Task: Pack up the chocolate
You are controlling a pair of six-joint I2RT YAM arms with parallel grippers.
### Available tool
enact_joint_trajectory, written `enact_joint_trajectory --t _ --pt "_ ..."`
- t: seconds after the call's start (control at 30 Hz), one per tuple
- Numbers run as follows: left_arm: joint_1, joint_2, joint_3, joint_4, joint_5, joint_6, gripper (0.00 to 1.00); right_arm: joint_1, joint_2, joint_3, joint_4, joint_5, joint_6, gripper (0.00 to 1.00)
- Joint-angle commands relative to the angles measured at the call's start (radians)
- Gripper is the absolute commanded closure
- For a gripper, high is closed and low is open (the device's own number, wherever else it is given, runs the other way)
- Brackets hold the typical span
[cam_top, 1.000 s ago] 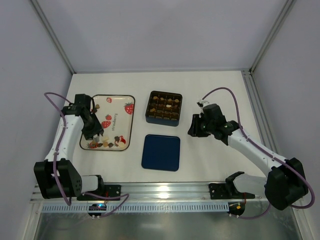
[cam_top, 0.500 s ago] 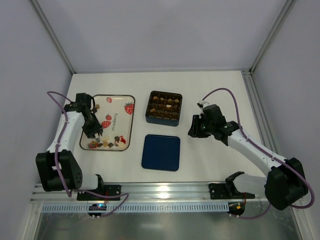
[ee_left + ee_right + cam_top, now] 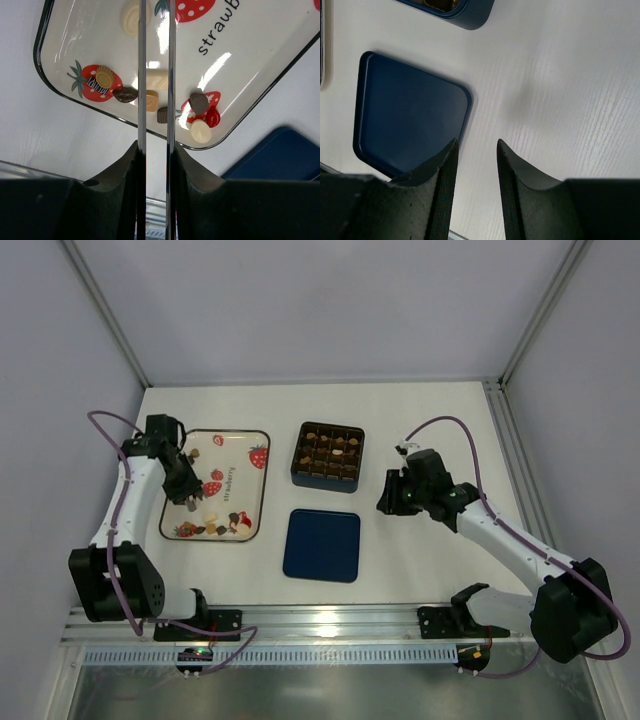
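- The left pincer (image 3: pixel 188 500) hangs over the near half of the tray, its two thin fingers drawn in with only a slit between them. The tips run out of its own camera's view, so I cannot tell whether a piece is caught there. The right pincer (image 3: pixel 476 145) is parted and empty, hovering over the table to the right of the box and lid.
- The white table (image 3: pixel 420 410) carries everything.
- The rectangular glossy cream tray with red strawberry prints and a dark rim (image 3: pixel 240 445) lies on the left.
- The flat square dark-blue lid (image 3: pixel 322 545) lies in the middle on the near side, apart from the box.
- The square dark-blue box with a brown grid insert (image 3: pixel 327 483) sits behind the lid. Several cells already hold tan pieces, and others look free.
- The small rounded chocolate pieces, dark brown, tan and cream (image 3: pixel 212 527), are mostly bunched along the tray's near edge. From the left wrist I make out a ridged tan round (image 3: pixel 104 76), a dark oval (image 3: pixel 125 94) and a cream disc (image 3: pixel 201 131).
- As I read it, the step in hand is plucking one piece off the tray. If a piece is gripped, the next move calls for carrying it across to the box and letting go squarely above a free cell. If not, it calls for another descent onto a single piece clear of its neighbours.
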Motion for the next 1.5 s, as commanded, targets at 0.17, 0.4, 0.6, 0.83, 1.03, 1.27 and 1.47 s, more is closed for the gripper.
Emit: enact_joint_trajectory --t 0.17,0.4,0.6,0.83,1.03,1.27,1.47 --pt "-0.128 -0.005 0.171 -0.068 -0.007 -0.018 0.79 0.006 -0.028 0.040 -0.006 0.031 -0.005 0.61" --pt "-0.392 0.085 0.329 -0.082 -0.057 -0.119 0.79 0.006 -0.040 0.052 -0.028 0.047 0.002 0.61" --pt "-0.607 0.212 0.498 -0.086 -0.079 -0.170 0.78 0.006 -0.057 0.051 -0.048 0.062 0.005 0.61" --pt "-0.748 0.383 0.628 -0.086 -0.087 -0.190 0.78 0.006 -0.076 0.041 -0.058 0.073 0.008 0.61" --pt "-0.790 0.438 0.658 -0.082 -0.081 -0.195 0.77 0.006 -0.080 0.032 -0.058 0.074 0.008 0.61" --pt "-0.793 0.476 0.662 -0.066 -0.082 -0.195 0.75 0.006 -0.080 0.029 -0.054 0.074 0.006 0.61" --pt "-0.794 0.487 0.671 -0.069 -0.084 -0.192 0.69 0.006 -0.082 0.026 -0.054 0.074 0.006 0.61"
